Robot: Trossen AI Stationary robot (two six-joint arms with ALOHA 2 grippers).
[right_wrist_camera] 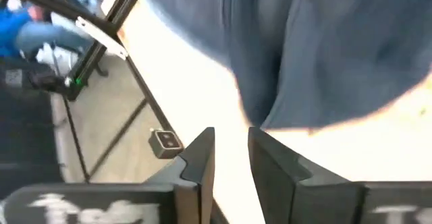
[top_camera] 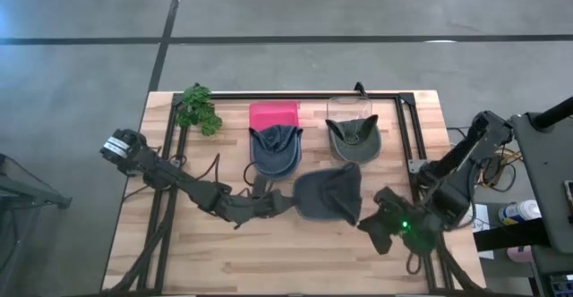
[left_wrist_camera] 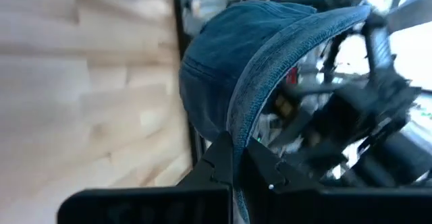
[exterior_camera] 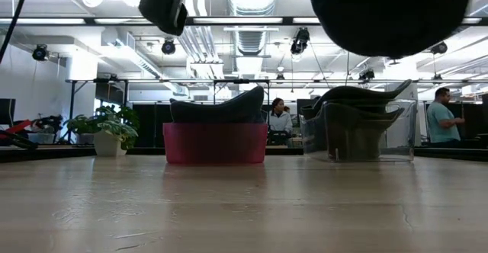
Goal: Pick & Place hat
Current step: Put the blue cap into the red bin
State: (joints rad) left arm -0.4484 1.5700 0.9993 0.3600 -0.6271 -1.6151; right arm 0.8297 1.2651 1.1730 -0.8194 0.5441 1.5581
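A dark blue denim hat (top_camera: 327, 194) hangs in the air over the table's middle; in the low view the hat (exterior_camera: 389, 9) is well clear of the tabletop. My left gripper (top_camera: 291, 199) (left_wrist_camera: 237, 150) reaches in from the table's left and is shut on it. My right gripper (top_camera: 367, 221) (right_wrist_camera: 231, 140) is at the hat's near right side, open by a narrow gap. The hat's edge (right_wrist_camera: 260, 113) lies just ahead of its fingers, and I see no touch. My left gripper pinches the hat's brim edge (left_wrist_camera: 237, 126) between its two fingers, coming about level from the table's left. The hat is lifted clear of the table and stretches away beyond the fingertips.
A red bin (top_camera: 273, 116) holds another dark hat (top_camera: 273, 147), and a clear bin (top_camera: 351, 111) to its right holds a grey-green hat (top_camera: 354, 138). A small plant (top_camera: 199, 109) stands at the far left. A black frame (top_camera: 407, 145) borders the work area. People are in the room behind.
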